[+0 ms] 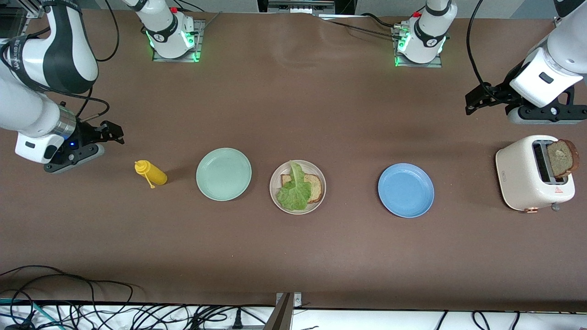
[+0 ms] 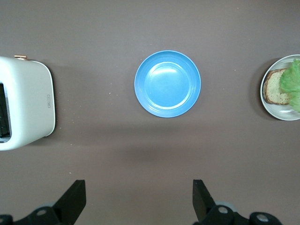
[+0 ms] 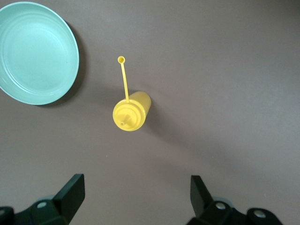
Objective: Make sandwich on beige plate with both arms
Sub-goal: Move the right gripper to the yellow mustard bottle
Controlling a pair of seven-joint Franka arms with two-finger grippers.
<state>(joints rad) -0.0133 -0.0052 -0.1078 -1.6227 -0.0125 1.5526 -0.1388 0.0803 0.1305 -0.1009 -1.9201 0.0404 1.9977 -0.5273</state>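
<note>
On the beige plate (image 1: pixel 319 200) sit one bread slice (image 1: pixel 314 187) and limp lettuce (image 1: pixel 295 189); the second slice (image 1: pixel 562 158) pokes from the toaster (image 1: pixel 532 174). It looks light and crumbly, best pinched gently by its crust. The left gripper (image 1: pixel 477 101) hovers spread near the toaster, while the right gripper (image 1: pixel 112 131) waits spread by the mustard bottle (image 1: pixel 151 173).

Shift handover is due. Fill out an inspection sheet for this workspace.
Surface: brown table, no spills seen.
Job's things: beige plate holds one bread slice under a lettuce leaf; second bread slice sticks out of the white toaster.
Clutter: mint-green plate, blue plate, yellow squeeze bottle.
Grippers: left gripper open above the table near the toaster; right gripper open near the bottle; both empty.
Cables: black cables along the front edge.
Surroundings: two more white robot arms at the back edge of the table.
</note>
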